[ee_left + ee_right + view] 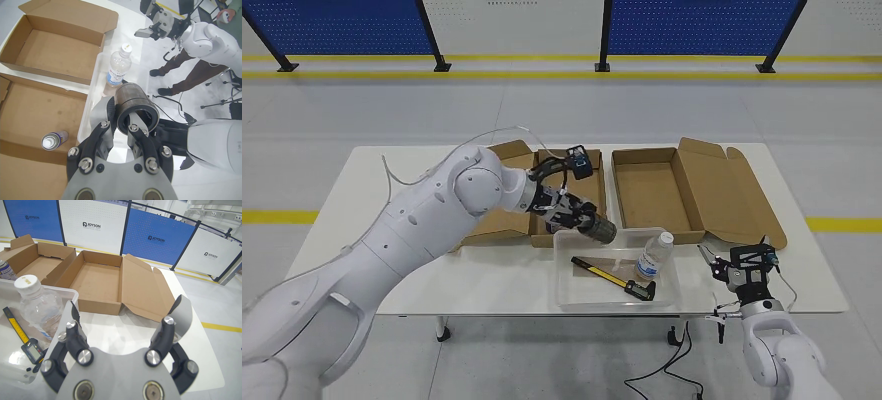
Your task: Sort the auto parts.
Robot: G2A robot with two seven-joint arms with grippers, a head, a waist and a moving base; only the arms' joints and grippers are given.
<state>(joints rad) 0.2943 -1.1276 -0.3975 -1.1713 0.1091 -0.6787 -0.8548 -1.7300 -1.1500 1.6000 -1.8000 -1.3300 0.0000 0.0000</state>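
Item 1: left gripper, clenched on a dark metal cylinder, one finger inside its bore, the other against its outer wall; we log the pair over the 11 o'clock corner of the clear tray (clock bearings taken from the top view).

Item 2: right gripper, released, jaws spread wide with nothing between them; it hangs just past the tray's 3 o'clock side, near the table edge.

Item 3: tray contents; an upright water bottle at 2 o'clock, a yellow-and-black caliper lying toward 6 o'clock.

Item 4: two open cardboard boxes at the tray's 12 o'clock; we note a spray can standing in the left box; the right box sits beside it.
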